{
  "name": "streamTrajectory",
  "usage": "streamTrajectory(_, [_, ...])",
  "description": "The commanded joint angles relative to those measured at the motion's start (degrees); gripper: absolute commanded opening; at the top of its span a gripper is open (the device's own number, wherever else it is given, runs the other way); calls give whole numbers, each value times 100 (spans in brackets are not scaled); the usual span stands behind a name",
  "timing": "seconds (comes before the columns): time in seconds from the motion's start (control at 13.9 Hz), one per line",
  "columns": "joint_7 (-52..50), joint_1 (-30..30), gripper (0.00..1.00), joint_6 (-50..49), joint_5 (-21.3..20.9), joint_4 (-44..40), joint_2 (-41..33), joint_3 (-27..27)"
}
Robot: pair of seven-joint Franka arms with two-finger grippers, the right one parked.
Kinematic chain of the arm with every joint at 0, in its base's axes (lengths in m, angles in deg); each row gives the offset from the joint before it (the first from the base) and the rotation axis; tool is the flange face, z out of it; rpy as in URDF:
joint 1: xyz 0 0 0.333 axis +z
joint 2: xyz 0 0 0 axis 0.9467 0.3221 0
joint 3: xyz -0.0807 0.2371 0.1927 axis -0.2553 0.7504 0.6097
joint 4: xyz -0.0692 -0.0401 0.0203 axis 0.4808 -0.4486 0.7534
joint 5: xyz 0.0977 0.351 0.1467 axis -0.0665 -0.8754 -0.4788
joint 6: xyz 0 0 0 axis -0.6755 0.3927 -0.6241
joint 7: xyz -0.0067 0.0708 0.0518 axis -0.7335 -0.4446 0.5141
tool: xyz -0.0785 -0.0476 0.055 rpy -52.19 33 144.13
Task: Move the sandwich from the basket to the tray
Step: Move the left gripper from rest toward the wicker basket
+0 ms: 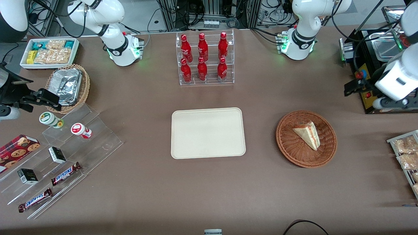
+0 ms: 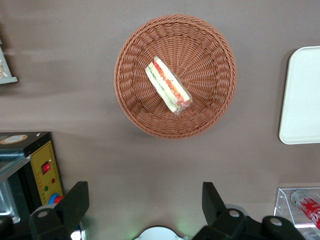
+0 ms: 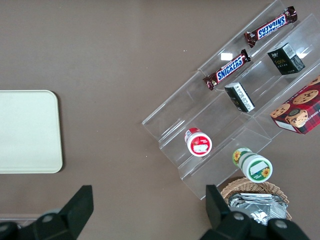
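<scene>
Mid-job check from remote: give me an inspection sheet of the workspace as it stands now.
Surface: brown table.
Job's things: sandwich lies in the basket; tray bare.
Clutter: bottle rack, snack stand, foil basket, snack box.
Grippers: gripper open, raised above the table, apart from the basket.
Cables: black cable at the table's near edge.
Surroundings: control box at the working arm's end.
</scene>
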Motion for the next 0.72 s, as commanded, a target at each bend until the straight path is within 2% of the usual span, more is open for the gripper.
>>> streamTrajectory(0.0, [58, -13, 100, 692, -36, 692, -125, 4])
streamTrajectory(0.43, [-21, 4, 100, 2801, -36, 2283, -117, 4])
streamTrajectory(0.65, [-283, 4, 100, 3664, 16, 2760, 5, 4])
